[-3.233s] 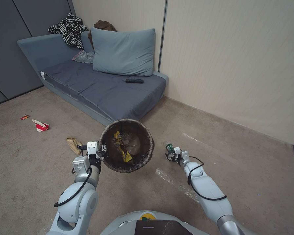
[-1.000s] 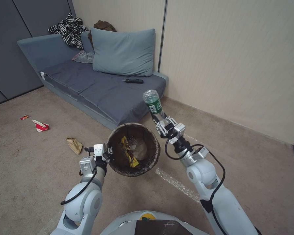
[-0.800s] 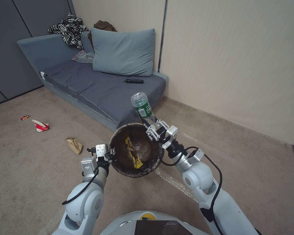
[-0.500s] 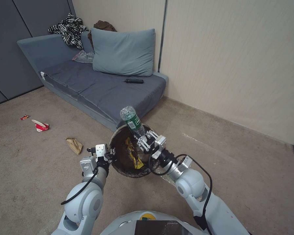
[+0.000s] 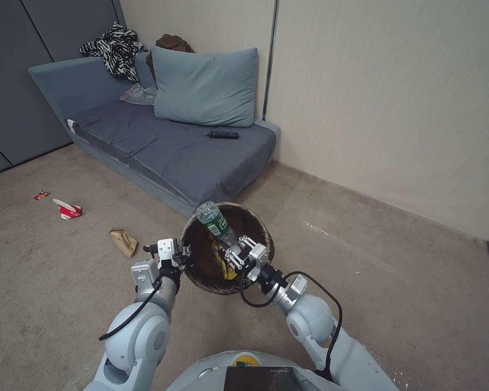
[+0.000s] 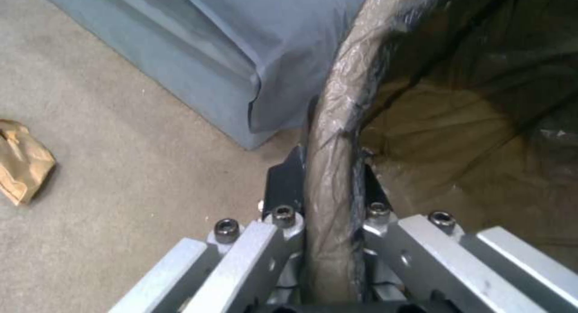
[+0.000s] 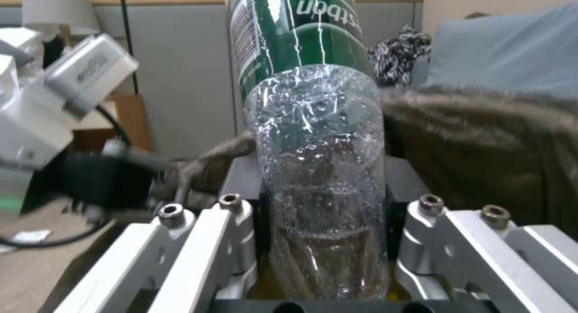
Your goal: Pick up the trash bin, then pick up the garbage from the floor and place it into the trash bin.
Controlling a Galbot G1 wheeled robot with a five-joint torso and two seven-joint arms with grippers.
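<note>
The trash bin [image 5: 254, 222], round with a dark brown liner over its rim, hangs tilted above the carpet. My left gripper [image 5: 176, 255] is shut on the bin's rim [image 6: 331, 137] at its left side. My right gripper [image 5: 242, 255] is shut on the clear bottle with a green label [image 5: 214, 220], holding it slanted over the bin's mouth. The right wrist view shows that bottle [image 7: 316, 137] clamped between the jaws. A yellow snack wrapper [image 5: 218, 260] lies inside the bin. On the floor to the left lie a tan paper bag [image 5: 124, 240], a red-and-white paper cup [image 5: 67, 209] and a tiny red wrapper [image 5: 41, 195].
A grey sofa bed [image 5: 174, 146] with a cushion [image 5: 205, 87] stands just behind the bin, a dark tool [image 5: 221, 134] lying on it. A beige wall [image 5: 391, 98] runs along the right. Open carpet [image 5: 407, 282] spreads to the right and front left.
My right arm lifted the bottle from the floor, swung it left and lowered it over the bin's mouth. The bin shifted slightly right in my left gripper.
</note>
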